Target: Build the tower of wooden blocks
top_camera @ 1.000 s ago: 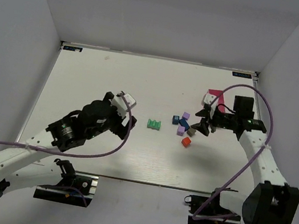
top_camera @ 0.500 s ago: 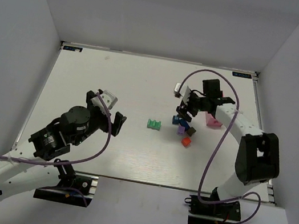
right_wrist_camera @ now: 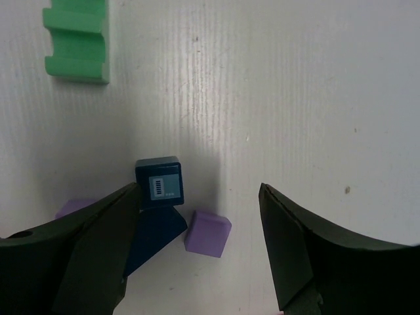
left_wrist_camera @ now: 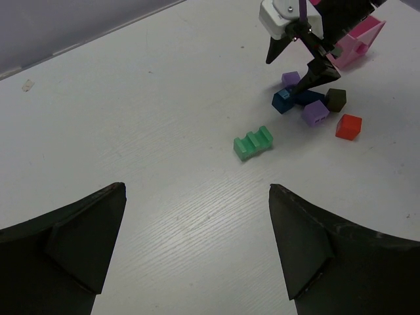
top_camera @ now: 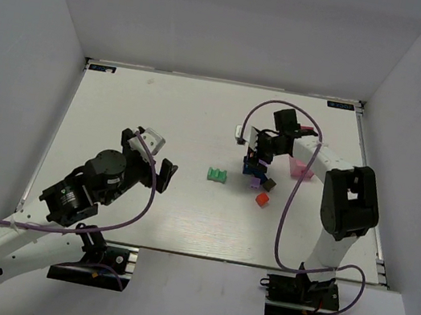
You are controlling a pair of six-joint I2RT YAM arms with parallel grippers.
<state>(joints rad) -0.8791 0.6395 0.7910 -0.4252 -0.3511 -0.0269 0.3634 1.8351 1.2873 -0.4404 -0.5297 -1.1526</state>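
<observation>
The wood blocks lie in a loose cluster on the table, not stacked: a blue cube (right_wrist_camera: 159,180), a dark blue wedge (right_wrist_camera: 154,233), two purple cubes (right_wrist_camera: 208,233) (left_wrist_camera: 290,79), a brown one (left_wrist_camera: 336,99) and a red one (top_camera: 262,200). A green ridged block (top_camera: 216,175) lies apart to their left. My right gripper (top_camera: 259,151) hangs open just above the cluster, and in its wrist view the gripper (right_wrist_camera: 199,197) straddles the purple cube, with the blue cube beside its left finger. My left gripper (top_camera: 151,160) is open and empty, well to the left.
A pink rectangular box (top_camera: 302,170) lies just right of the cluster, under the right arm. The white table (top_camera: 162,108) ends at grey walls behind and on both sides. The right arm's purple cable (top_camera: 286,212) loops over the table's right side.
The right arm swung from the right side to above the block cluster and its jaws opened wider. The left arm drew back toward its base, then held still.
</observation>
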